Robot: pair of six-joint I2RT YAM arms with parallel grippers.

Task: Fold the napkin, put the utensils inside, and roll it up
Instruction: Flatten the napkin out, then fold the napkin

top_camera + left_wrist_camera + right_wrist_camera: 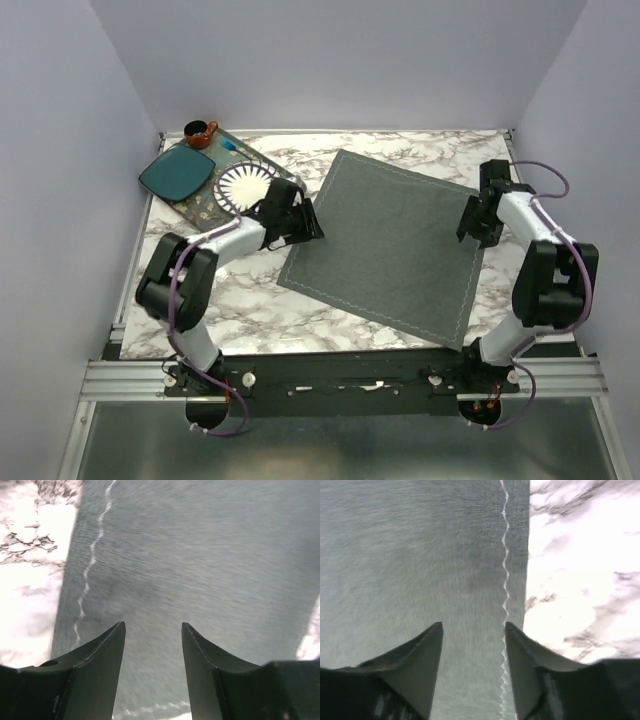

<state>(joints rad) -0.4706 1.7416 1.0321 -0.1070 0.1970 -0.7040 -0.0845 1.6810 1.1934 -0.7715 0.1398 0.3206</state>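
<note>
You are looking down into a robotics lab test cell, not a dining room. Plain pale walls (60, 150) box in a marble-patterned table (270, 310) on three sides. An aluminium rail (130, 378) along the near edge carries the bolted bases of the left arm (190, 280) and right arm (550, 270), which trail purple cables (563, 178). The domestic touches read as props: a dark grey napkin (395, 240) and a tray (205, 212) holding a teal plate (177, 172), a white plate (245, 185) and a brown cup (200, 133).
</note>
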